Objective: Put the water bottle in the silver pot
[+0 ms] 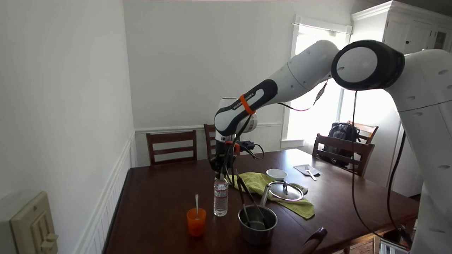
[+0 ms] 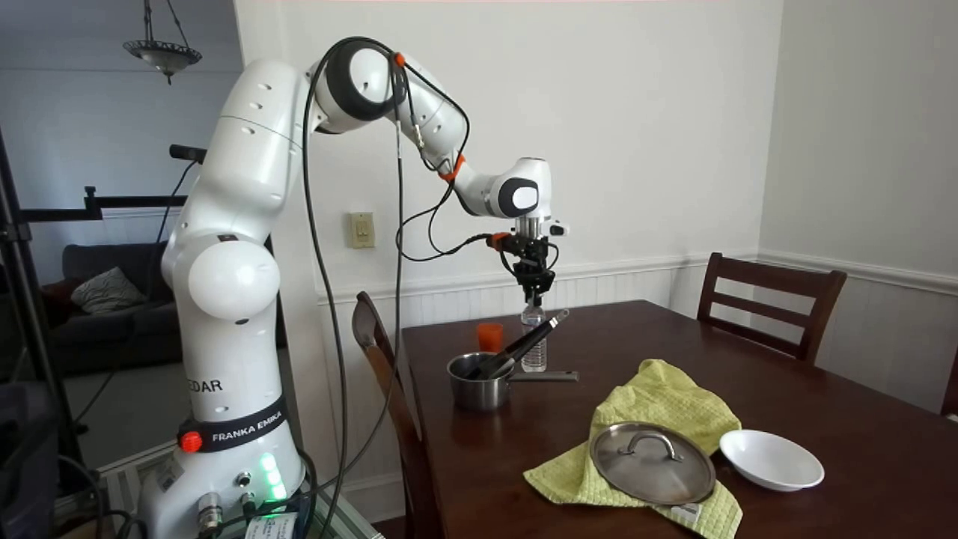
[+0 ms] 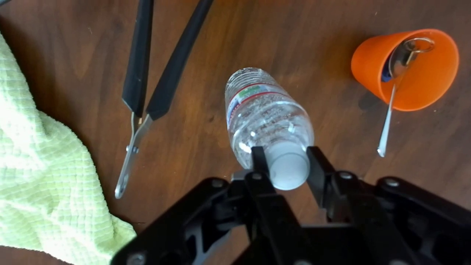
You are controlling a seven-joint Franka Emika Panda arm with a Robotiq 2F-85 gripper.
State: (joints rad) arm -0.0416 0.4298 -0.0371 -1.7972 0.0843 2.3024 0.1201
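Home dining room: wooden table (image 2: pixel 823 404), chairs (image 2: pixel 778 275), sofa (image 2: pixel 105 337) beyond.

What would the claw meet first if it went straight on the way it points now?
Probably the bottle, at its cap: the claw points down over it, fingers on either side of the cap. Whether they touch it, I can't tell.

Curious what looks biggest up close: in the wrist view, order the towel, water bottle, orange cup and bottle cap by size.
1. Towel, partly out of frame.
2. Water bottle and orange cup: too close to rank, the bottle's top being nearer the camera.
3. Bottle cap.
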